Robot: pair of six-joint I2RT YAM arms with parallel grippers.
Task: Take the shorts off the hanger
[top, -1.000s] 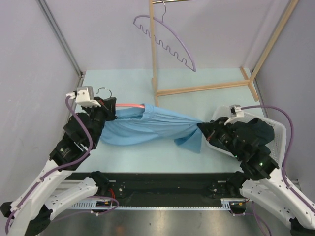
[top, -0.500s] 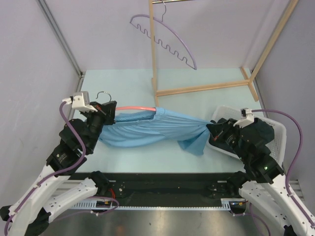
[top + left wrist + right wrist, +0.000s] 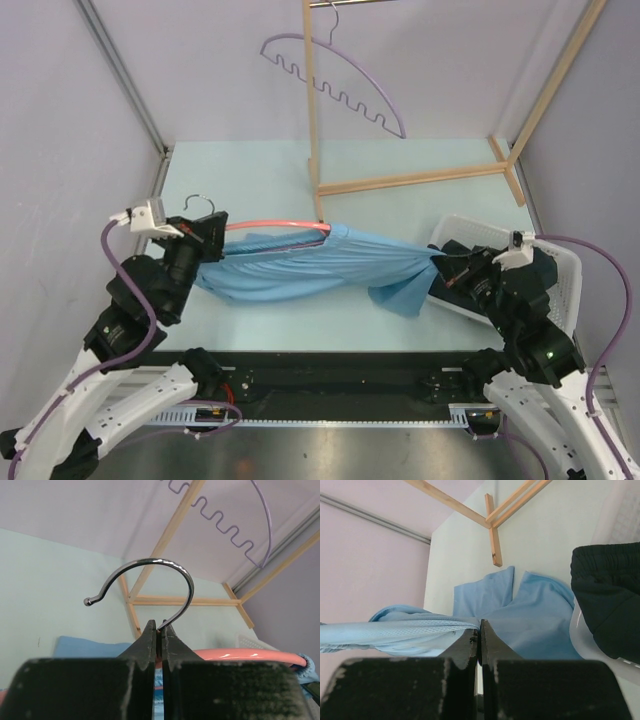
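Observation:
The light blue shorts (image 3: 320, 265) stretch across the table between my two grippers, their waist on a pink hanger (image 3: 270, 224). My left gripper (image 3: 207, 232) is shut on the hanger at the base of its metal hook (image 3: 150, 577). The pink bar (image 3: 240, 654) shows to the right in the left wrist view. My right gripper (image 3: 440, 262) is shut on the right end of the light blue shorts (image 3: 420, 627) and holds the fabric taut. The black shorts (image 3: 530, 270) lie in the white basket (image 3: 570, 262) and show in the right wrist view (image 3: 610, 600).
A wooden rack (image 3: 400, 180) stands at the back of the table. An empty purple hanger (image 3: 335, 80) hangs from its top rail. Pale lavender walls close in on both sides.
My left gripper has moved slightly left and toward me with the hanger. My right gripper has pulled right with the shorts' end. The shorts are stretched further and have slid along the pink bar.

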